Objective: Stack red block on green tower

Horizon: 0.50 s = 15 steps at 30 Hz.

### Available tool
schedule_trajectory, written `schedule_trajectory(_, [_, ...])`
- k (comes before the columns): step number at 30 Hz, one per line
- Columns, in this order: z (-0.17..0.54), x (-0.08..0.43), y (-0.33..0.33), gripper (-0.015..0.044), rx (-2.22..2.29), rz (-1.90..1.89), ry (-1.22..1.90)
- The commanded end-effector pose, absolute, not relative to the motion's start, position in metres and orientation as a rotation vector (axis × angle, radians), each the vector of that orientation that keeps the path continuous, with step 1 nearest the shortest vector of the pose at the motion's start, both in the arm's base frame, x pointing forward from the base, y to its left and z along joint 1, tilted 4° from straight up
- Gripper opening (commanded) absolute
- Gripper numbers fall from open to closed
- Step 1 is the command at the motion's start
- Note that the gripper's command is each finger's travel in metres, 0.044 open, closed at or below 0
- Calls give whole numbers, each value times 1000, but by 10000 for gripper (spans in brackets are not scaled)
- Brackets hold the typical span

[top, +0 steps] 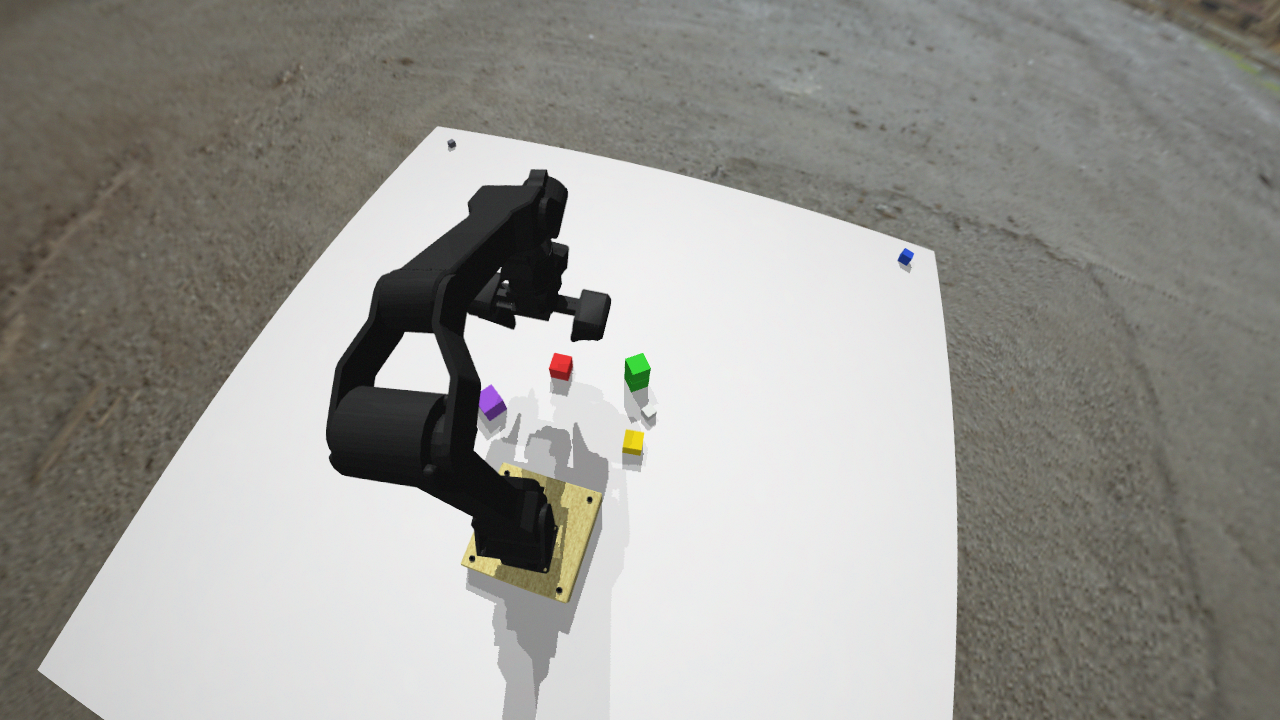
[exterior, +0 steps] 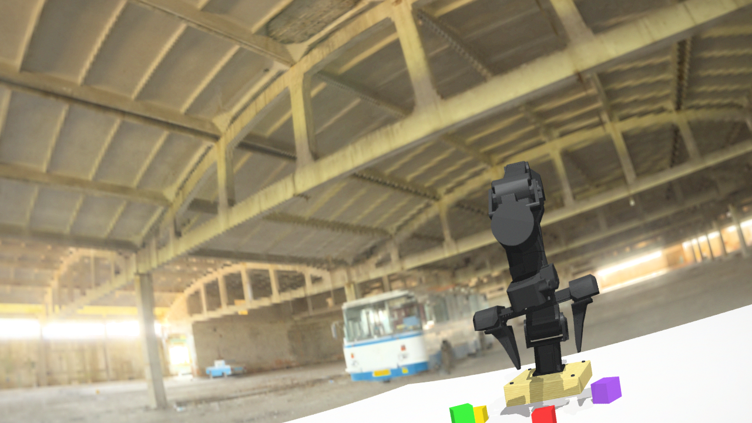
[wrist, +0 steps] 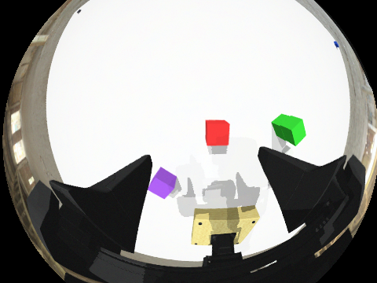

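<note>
Fingers spread wide, holding nothing. Red block [wrist: 217,132] sits on the counter [wrist: 157,58], green tower [wrist: 289,129] at its 3 o'clock. Your wide fingers could clip the tower as you descend.

7 blocks [top: 560,364], 1 arm [top: 420,358]

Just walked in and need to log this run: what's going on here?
The arm is holding nothing. Its hand is wide open, fingers pointing down, raised above the white table. The red block sits alone on the table, untouched, beside the green tower, which stands upright. Purple, yellow and small white blocks lie nearby. The stacking has not begun; picking up the red block probably comes next.
</note>
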<state>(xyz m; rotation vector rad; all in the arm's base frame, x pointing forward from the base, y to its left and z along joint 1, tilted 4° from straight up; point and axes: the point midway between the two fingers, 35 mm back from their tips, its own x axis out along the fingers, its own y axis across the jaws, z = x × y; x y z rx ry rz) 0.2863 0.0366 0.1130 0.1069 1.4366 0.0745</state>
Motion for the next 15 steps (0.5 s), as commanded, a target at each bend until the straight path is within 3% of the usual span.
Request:
schedule_trajectory(1, [100, 280, 20, 440, 100, 22, 1518])
schedule_trajectory(15, [54, 285, 22, 440, 100, 19, 1523])
